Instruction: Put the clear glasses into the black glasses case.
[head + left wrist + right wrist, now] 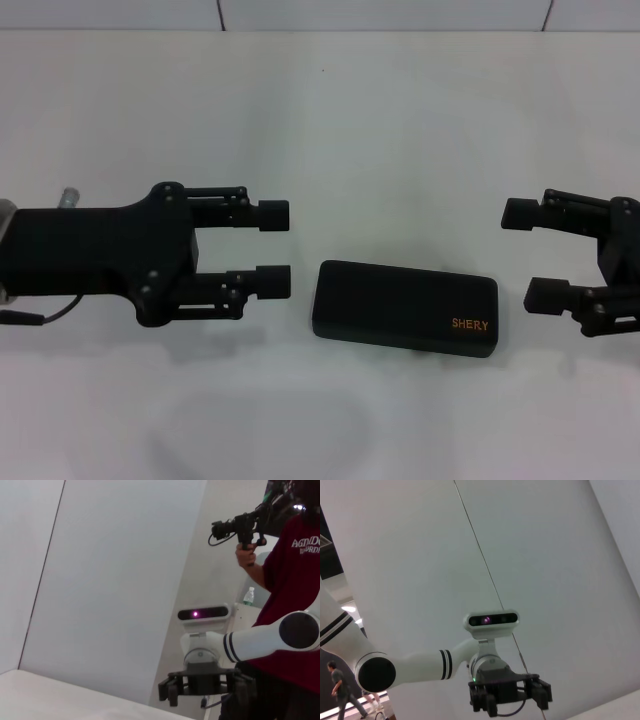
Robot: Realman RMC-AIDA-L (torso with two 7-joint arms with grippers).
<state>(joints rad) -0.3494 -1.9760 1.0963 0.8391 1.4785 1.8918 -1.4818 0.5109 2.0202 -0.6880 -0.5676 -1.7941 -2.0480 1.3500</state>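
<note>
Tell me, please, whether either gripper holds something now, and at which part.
Nothing is held. The left gripper and the right gripper both hang open, apart from the closed slim black rectangular hard case.

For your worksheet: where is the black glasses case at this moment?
In the head view, the black glasses case lies closed on the white table, centre-right, between the open left gripper and open right gripper.
</note>
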